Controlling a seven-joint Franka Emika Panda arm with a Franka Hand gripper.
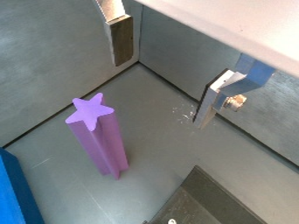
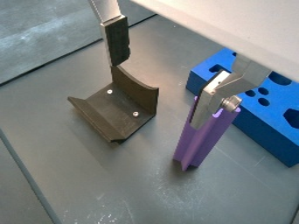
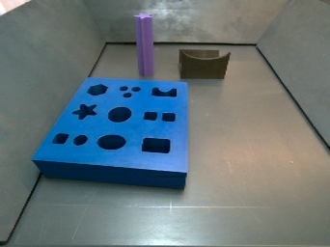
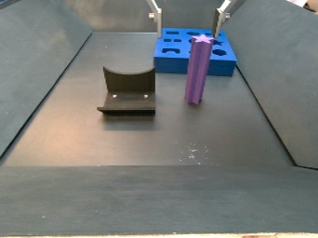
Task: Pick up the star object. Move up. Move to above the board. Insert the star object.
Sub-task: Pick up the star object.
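Observation:
The star object (image 1: 100, 131) is a tall lilac prism with a star-shaped top. It stands upright on the grey floor beside the blue board (image 3: 116, 130) and shows in both side views (image 3: 146, 46) (image 4: 199, 67) and in a wrist view (image 2: 198, 138). My gripper (image 1: 166, 72) is open and empty, with bare floor between its fingers (image 2: 114, 44). It hangs above the floor, and the star object stands outside the jaws, close to one finger. In a side view the gripper (image 4: 189, 13) shows only its fingertips at the top edge, over the board (image 4: 174, 58).
The dark fixture (image 2: 117, 109) stands on the floor next to the star object, seen in both side views (image 3: 203, 63) (image 4: 126, 93). Grey walls enclose the floor on all sides. The board has several cut-out holes, a star hole (image 3: 85, 111) among them.

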